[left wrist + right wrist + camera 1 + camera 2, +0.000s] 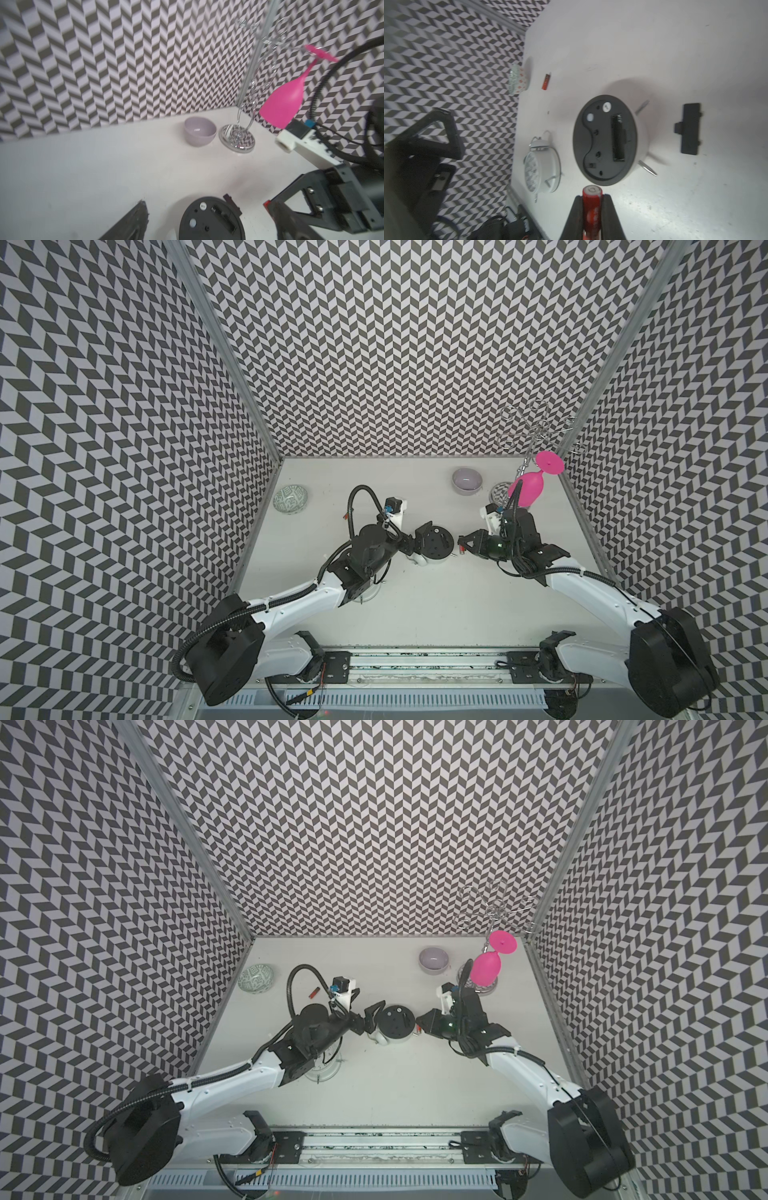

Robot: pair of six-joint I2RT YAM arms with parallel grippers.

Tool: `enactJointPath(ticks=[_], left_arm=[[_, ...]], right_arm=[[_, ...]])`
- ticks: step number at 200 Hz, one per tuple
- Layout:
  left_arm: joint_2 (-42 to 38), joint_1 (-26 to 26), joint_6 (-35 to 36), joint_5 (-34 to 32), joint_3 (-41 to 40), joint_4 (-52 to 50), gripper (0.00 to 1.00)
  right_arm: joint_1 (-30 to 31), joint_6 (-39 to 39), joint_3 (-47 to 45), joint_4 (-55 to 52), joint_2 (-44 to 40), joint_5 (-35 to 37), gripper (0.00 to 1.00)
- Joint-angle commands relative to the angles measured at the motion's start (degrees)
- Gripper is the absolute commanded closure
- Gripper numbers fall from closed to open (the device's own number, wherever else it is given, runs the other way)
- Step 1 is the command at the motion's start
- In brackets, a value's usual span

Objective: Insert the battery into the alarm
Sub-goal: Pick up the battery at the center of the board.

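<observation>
Your right gripper pinches the red battery beside the alarm (compartment uncovered); your left gripper gapes wide, holding nothing.

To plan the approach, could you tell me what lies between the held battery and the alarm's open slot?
Nothing: in the right wrist view, only the black back of the alarm separates the battery from the slot.

Bright, even light falls from overhead, leaving a soft shadow round the alarm and a pale sheen on the table. Both wrist views are smeared, and the battery up close looks soft. In both top views the patterned walls stretch towards the edges.
</observation>
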Motion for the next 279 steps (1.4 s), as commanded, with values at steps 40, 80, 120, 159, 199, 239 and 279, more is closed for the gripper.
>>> enactJointPath(ticks=[40,80,120,159,199,239,279], left_arm=[[-3.2,-5.3,43.5,8.6,-6.9,21.4,0.07],[-2.9,-11.1,67.5,6.3,-7.6,18.4,0.21],[2.6,-16.6,86.2,-0.5,-6.3,21.1,0.25],[5.7,-17.8,93.9,-1.0,-5.3,22.6,0.31],[9.5,-18.0,98.0,-2.4,-4.8,28.3,0.40],[12.1,-19.1,98.6,-1.5,-3.9,29.6,0.49],[15.4,-19.9,98.4,-2.3,-3.0,32.0,0.58]], right_arm=[[-3.9,18.1,-5.3,24.6,-1.7,-26.4,0.91],[-4.5,19.8,-5.6,24.0,-2.6,-31.2,0.91],[-4.6,20.4,-6.3,24.3,-2.8,-32.5,0.92],[-4.6,20.9,-6.6,25.3,-2.4,-33.2,0.93],[-4.6,21.3,-6.8,26.3,-2.1,-34.0,0.94],[-4.6,21.3,-7.0,26.5,-2.0,-34.6,0.94],[-4.6,20.9,-6.9,26.5,-1.7,-34.7,0.94]])
